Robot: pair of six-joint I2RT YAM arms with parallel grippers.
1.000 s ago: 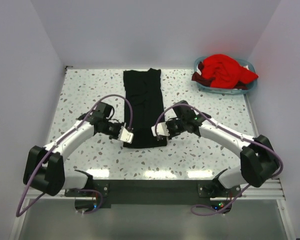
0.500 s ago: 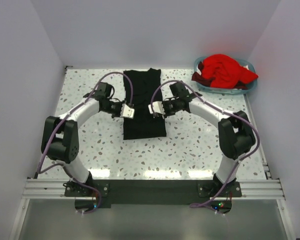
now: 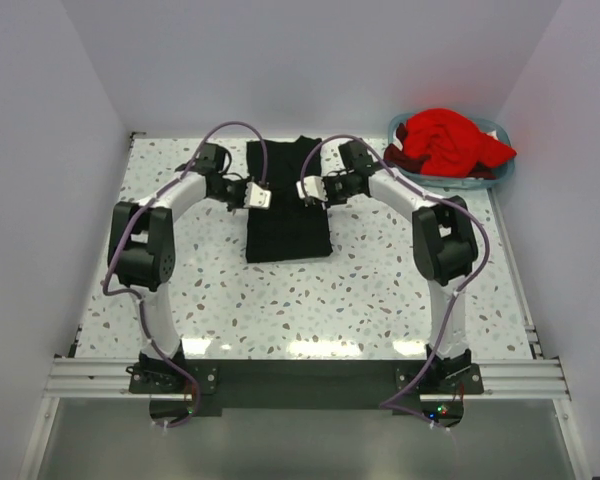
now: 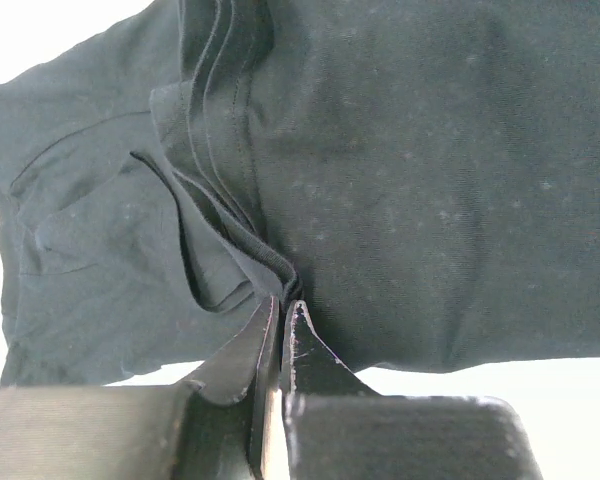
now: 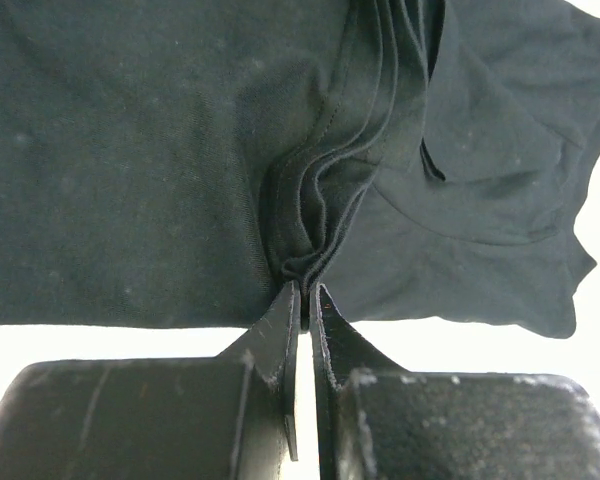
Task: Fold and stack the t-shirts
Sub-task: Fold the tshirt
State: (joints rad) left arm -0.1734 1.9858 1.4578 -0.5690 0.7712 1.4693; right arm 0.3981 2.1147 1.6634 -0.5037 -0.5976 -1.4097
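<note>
1. Speckled terrazzo table (image 3: 400,290), white walls on three sides; light blue basket (image 3: 496,172) at far right corner.
2. Centre of table, towards far edge: black t-shirt (image 3: 288,225), folded into a narrow long strip, near end doubled over, cloth matte with faint lint.
3. Clenched on its left edge: left gripper (image 3: 259,198), stacked hem layers bunched at the fingertips.
4. Clamped likewise on its right edge: right gripper (image 3: 306,190), several stitched folds pinched together.
5. Heaped in basket: red t-shirt (image 3: 448,138), crumpled, spilling over the rim.

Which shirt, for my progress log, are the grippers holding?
The black t-shirt, pinched by left gripper and right gripper; the red t-shirt sits bunched in the basket, untouched.
</note>
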